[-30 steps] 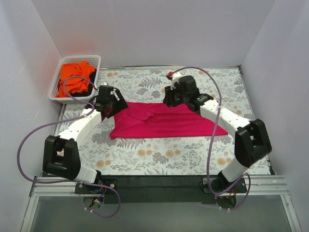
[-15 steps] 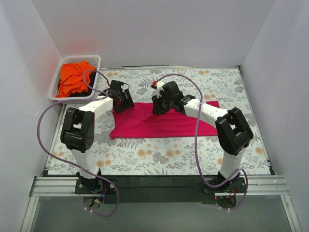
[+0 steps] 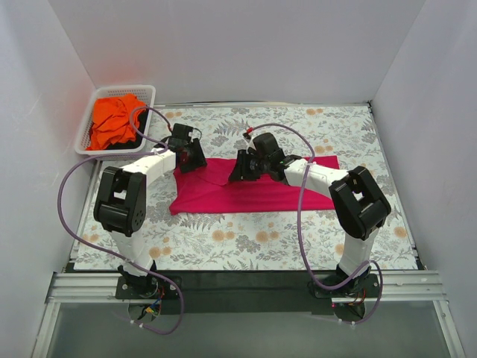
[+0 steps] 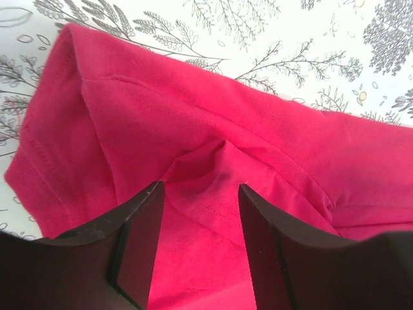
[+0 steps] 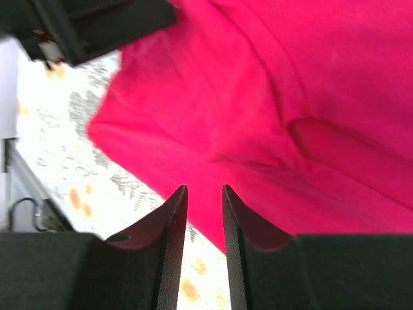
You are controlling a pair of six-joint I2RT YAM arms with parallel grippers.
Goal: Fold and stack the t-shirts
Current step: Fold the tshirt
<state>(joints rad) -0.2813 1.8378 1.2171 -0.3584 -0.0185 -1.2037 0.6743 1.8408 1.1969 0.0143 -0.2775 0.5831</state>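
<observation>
- Layout: lies spread flat on the tabletop (image 3: 246, 242) as one magenta-pink t-shirt (image 3: 261, 192), long axis running left to right in front of both arms.
- Left hand (image 3: 190, 158): sits over the far left corner of it, at the sleeve; stands open, with a small raised fold of cloth between the fingers, not yet pinched.
- Right hand (image 3: 240, 170): hovers over the shirt's body, left of the middle; leaves only a narrow slit between the fingers, with nothing in it.
- Orange t-shirt (image 3: 112, 123): waits crumpled in the white basket (image 3: 123, 89), well apart at the far left, nearer to the left arm.
- Next move, probably: needs both hands gripping the far edge, then pulling it toward the near edge, across the long axis.
</observation>
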